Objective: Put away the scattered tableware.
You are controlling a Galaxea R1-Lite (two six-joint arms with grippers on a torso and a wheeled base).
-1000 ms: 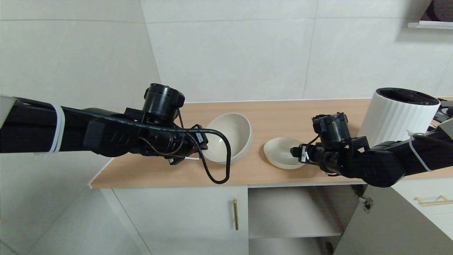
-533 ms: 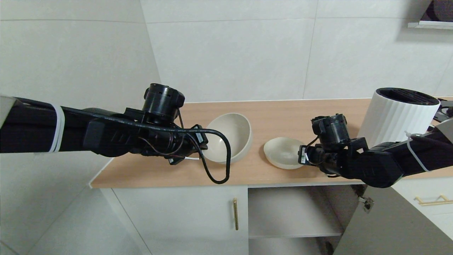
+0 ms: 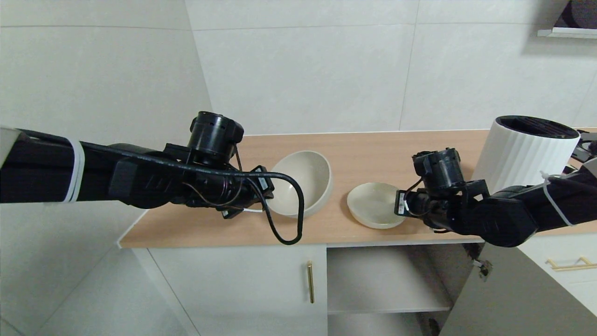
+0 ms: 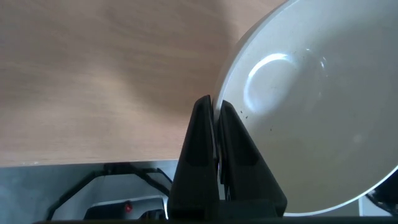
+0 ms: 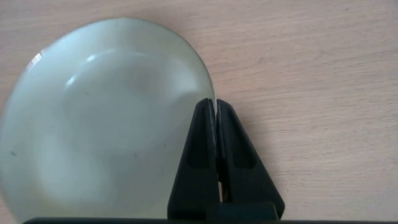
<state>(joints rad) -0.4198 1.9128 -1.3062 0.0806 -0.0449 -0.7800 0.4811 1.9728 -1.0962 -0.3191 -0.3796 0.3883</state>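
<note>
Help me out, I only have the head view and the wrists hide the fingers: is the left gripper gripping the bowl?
Observer: Yes. The left gripper is shut on the bowl rim, one finger inside, one outside.
Operator: And the right?
Observer: The right gripper is shut on the plate edge.
Operator: Deep grips or just tips?
Observer: Just tips: both rims sit at the finger ends.

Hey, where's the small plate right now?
Head view: the small plate is near the front edge of the counter, just right of the big bowl, its rim pinched by the right gripper.
</note>
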